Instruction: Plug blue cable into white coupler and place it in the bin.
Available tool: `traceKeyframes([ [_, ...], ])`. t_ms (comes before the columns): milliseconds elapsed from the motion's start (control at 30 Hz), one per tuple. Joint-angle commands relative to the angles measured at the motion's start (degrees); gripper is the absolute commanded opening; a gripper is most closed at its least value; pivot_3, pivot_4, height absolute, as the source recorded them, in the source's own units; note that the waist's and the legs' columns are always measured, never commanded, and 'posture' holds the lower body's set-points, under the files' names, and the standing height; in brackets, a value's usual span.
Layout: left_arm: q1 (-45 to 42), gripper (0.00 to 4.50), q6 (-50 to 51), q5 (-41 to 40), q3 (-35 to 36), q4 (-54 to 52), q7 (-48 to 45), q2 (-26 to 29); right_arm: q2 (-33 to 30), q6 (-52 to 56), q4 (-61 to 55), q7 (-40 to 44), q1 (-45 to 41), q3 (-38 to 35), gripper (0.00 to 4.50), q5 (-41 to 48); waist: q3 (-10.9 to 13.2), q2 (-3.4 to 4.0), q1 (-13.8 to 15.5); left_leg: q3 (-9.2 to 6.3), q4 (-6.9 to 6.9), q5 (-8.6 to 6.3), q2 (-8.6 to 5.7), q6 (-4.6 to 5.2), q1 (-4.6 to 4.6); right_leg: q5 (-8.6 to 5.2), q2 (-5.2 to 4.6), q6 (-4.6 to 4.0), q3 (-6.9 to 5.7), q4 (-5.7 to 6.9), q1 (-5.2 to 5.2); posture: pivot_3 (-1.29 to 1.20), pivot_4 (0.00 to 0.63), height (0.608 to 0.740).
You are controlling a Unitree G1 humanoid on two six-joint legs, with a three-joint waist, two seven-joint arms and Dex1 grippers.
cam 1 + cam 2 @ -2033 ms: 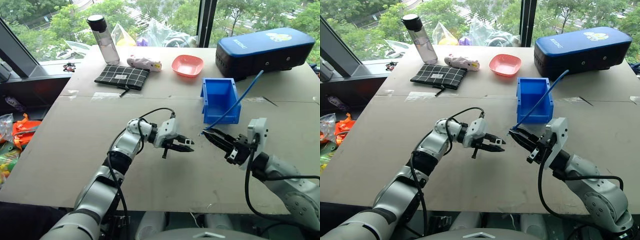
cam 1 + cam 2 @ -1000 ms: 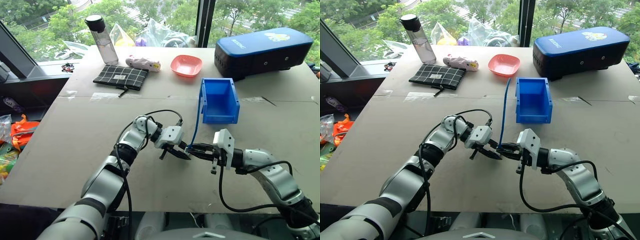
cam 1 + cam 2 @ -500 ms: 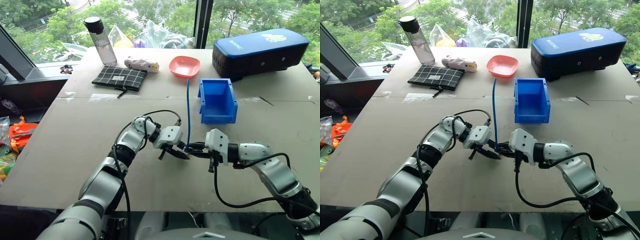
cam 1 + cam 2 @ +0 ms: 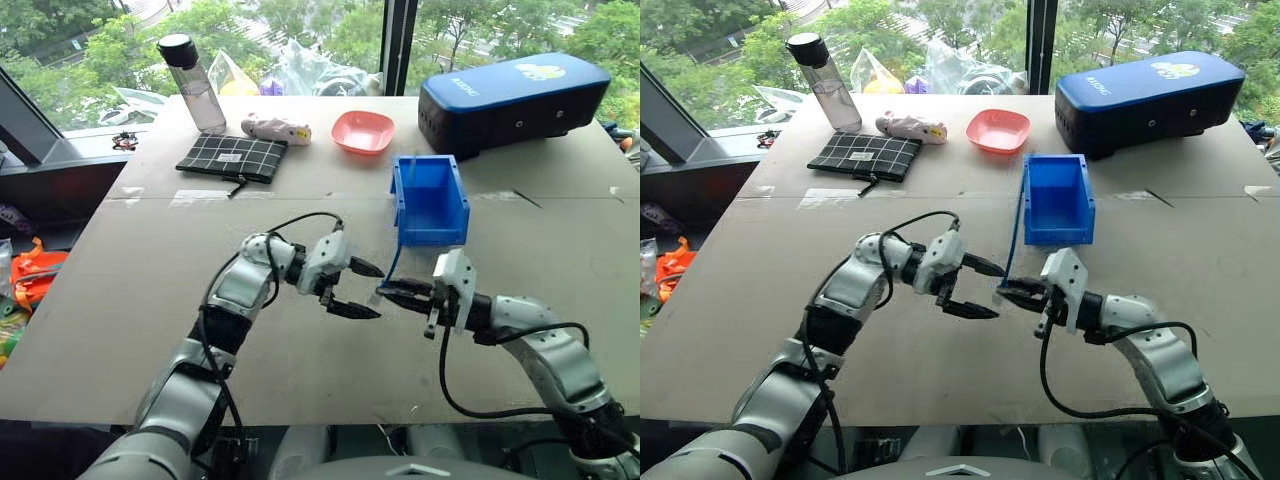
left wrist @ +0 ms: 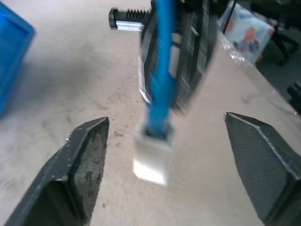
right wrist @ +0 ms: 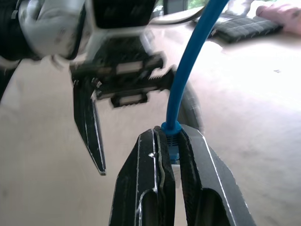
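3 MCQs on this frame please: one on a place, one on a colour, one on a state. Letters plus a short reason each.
1. Where does the pink bowl sit?
A. Inside the bin
B. Beyond the bin, toward the window
C. Under the left tool

2. What colour is the coupler on the cable end?
A. White
B. Black
C. Red

3. How does the left tool stand?
A. Shut on the cable
B. Shut on the coupler
C. Open, gripping nothing

Answers:
1 B, the bowl is on the table past the bin's far wall.
2 A, the left wrist view shows a white block on the cable end.
3 C, its fingers are spread apart; the right tool pinches the cable.
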Motion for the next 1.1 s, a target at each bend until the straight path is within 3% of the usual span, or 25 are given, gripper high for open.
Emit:
traceKeyframes([
  [33, 6.75, 3.79, 10.60, -6.98, 7.75, -16.01, 10.63, 0.85, -3.02, 8.46, -0.63, -3.82, -10.11, -8.32, 0.00, 7.61, 0.03, 0.01, 0.53, -0.02, -0.01, 0.00, 0.01, 0.00, -0.01, 0.00, 0.00, 0.00, -0.01, -0.01, -0.02, 0.00, 0.150, 0.736],
  [100, 9.70, 3.79, 14.61, -9.46, 10.22, -22.02, 15.80, 0.43, -4.46, 12.34, 2.22, -4.75, -14.98, -10.55, 0.00, 9.99, 0.07, -0.01, 1.11, -0.02, 0.00, -0.01, -0.02, 0.00, -0.06, 0.02, -0.07, -0.01, -0.07, -0.06, 0.00, 0.00, 0.150, 0.736],
  [200, 13.90, 3.79, 18.38, -12.61, 13.20, -30.86, 24.12, -1.76, -7.92, 17.91, 15.72, -5.49, -25.71, -9.17, 0.00, 6.17, 0.07, -0.04, 2.18, -0.05, 0.01, -0.01, -0.09, 0.01, -0.08, 0.01, -0.14, -0.01, -0.17, -0.13, 0.03, 0.00, 0.150, 0.736],
  [467, 17.77, 3.79, 21.47, -14.46, 14.37, -39.83, 37.93, -4.66, -7.64, 17.69, 49.46, 3.92, -44.50, 1.49, 0.00, -5.41, 0.08, -0.03, 1.80, 0.39, -0.15, 0.11, -0.23, -0.21, -0.15, 0.02, -0.17, -0.03, 0.08, -0.24, -0.09, 0.00, 0.150, 0.736],
  [567, 17.97, 3.85, 21.51, -15.04, 14.25, -41.07, 41.02, -5.24, -6.94, 14.68, 60.00, 8.77, -48.84, 5.17, 1.11, -10.34, 0.08, -0.03, 1.84, 0.68, -0.19, 0.12, -0.16, -0.22, -0.19, 0.02, -0.17, -0.03, 0.19, -0.25, -0.18, 0.00, 0.150, 0.736],
  [667, 17.66, 3.85, 22.03, -15.91, 14.30, -42.01, 43.45, -5.58, -7.54, 13.01, 61.25, 10.56, -49.75, 4.54, 2.38, -11.81, 0.08, -0.03, 2.11, 0.69, -0.15, 0.12, -0.18, -0.23, -0.27, 0.03, -0.21, -0.03, 0.27, -0.27, -0.24, 0.00, 0.150, 0.736],
  [800, 17.51, 3.85, 22.85, -17.59, 15.14, -42.37, 45.04, -5.02, -11.34, 15.71, 43.76, 11.78, -40.16, -2.29, 4.01, -6.68, 0.07, -0.04, 2.33, 0.66, -0.14, 0.12, -0.19, -0.23, -0.28, 0.03, -0.22, -0.02, 0.32, -0.28, -0.25, 0.00, 0.150, 0.736],
  [967, 18.97, 3.85, 24.65, -20.44, 17.48, -41.78, 43.09, -0.65, -12.90, 14.58, 12.23, 11.50, -14.47, -20.14, 4.10, 4.40, 0.03, -0.12, 3.32, 0.55, -0.18, 0.11, -0.15, -0.22, -0.47, 0.03, -0.22, -0.01, 0.06, -0.42, -0.27, 0.00, 0.150, 0.736],
  [1100, 23.80, 3.85, 25.13, -23.02, 21.19, -42.25, 40.73, 3.90, -16.14, 11.27, -0.72, 14.97, 3.81, -29.74, 4.10, 6.04, 0.08, -0.01, 3.42, 0.63, -0.20, 0.00, -0.11, -0.03, -0.39, 0.03, -0.20, -0.01, 0.34, -0.36, -0.31, 0.00, 0.150, 0.736],
])
